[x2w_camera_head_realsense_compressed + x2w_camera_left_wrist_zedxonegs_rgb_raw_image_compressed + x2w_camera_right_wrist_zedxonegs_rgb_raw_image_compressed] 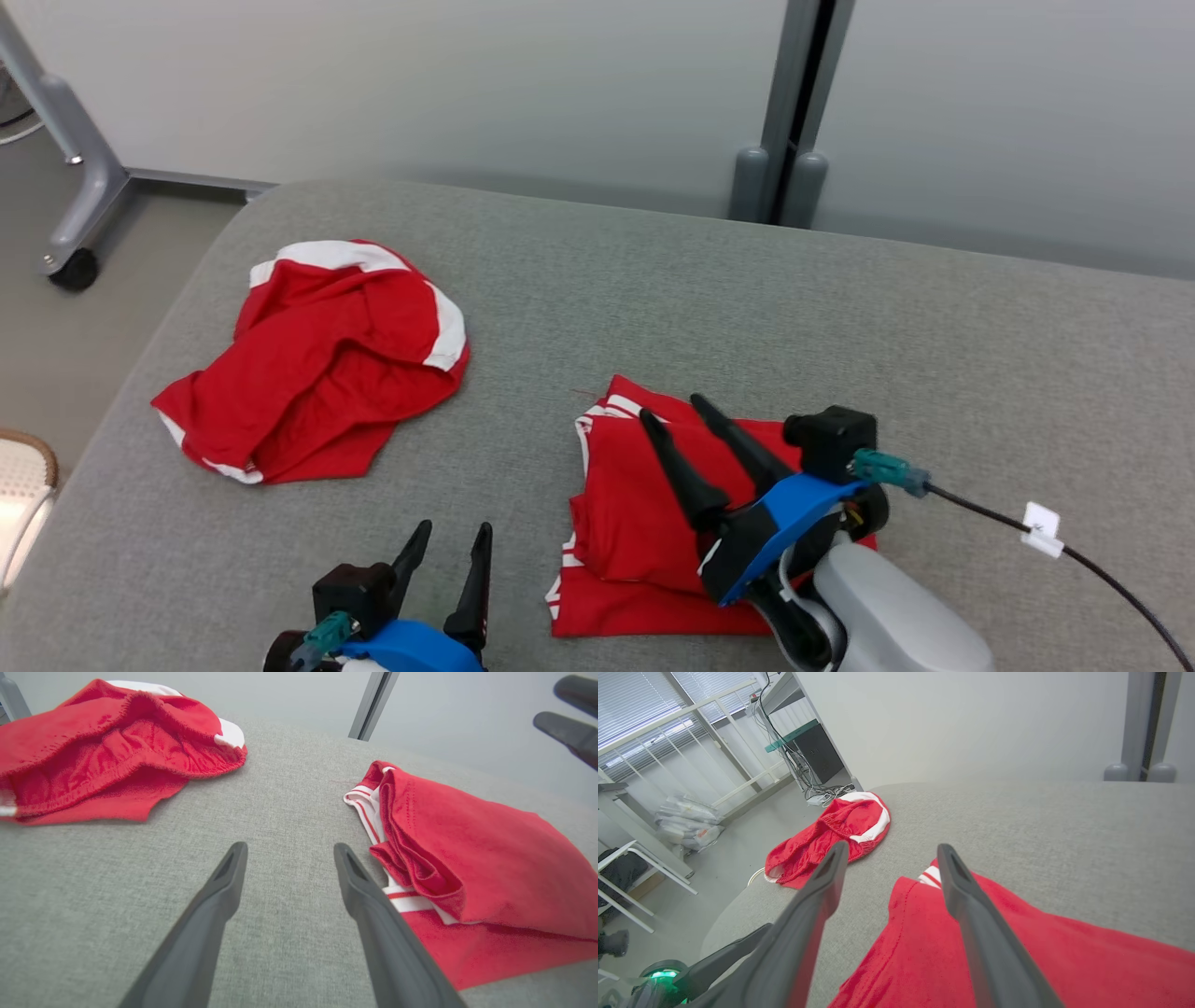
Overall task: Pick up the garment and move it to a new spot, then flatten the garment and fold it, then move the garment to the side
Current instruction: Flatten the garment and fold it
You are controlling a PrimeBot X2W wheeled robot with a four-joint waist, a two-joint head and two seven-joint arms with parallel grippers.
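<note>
Entry: folded red garment (625, 523), white-striped at its edge, lies flat on the grey padded bench (840, 299) directly under our right jaws, which are released, spread wide and grasping nothing. Our left jaws, also spread and empty, hover over bare bench just left of the fold. Ahead and left of the left jaws we list a crumpled red garment (317, 364) with white trim, well apart from the fold. Right of the right jaws runs a black cable (980, 509) with a white tag (1041, 529). Beyond the far edge stands a grey post (794, 112). Off the rounded left edge is a castered frame leg (75, 205). Bare bench lies ahead of both jaws and to the right.
</note>
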